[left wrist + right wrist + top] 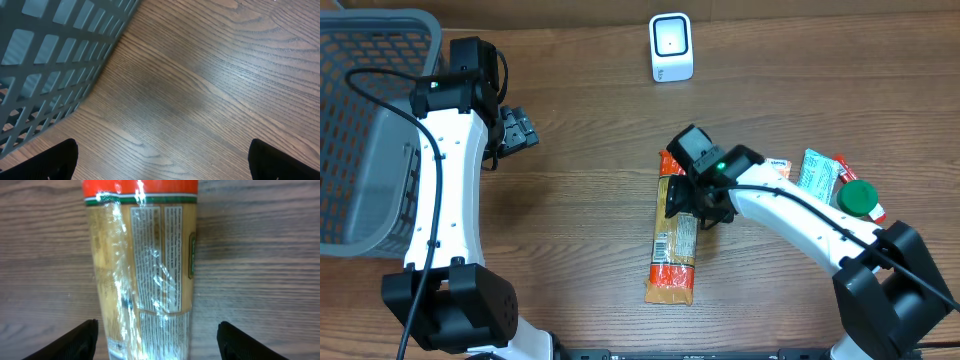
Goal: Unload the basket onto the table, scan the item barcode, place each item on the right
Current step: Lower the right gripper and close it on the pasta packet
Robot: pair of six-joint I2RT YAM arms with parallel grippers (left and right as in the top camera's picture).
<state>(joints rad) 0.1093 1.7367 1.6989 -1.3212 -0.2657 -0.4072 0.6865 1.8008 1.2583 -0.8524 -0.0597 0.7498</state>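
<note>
The long orange packet (672,262) is seen lying flat on the wooden desk (580,220), well apart from the white scanner (671,47) at the far edge. The right pincer (156,342) is held released over the packet's far end, its fingers (75,340) parted to either side and clear of the wrapper. The left pincer (160,160) is held spread wide and empty beside the grey basket (360,120).
</note>
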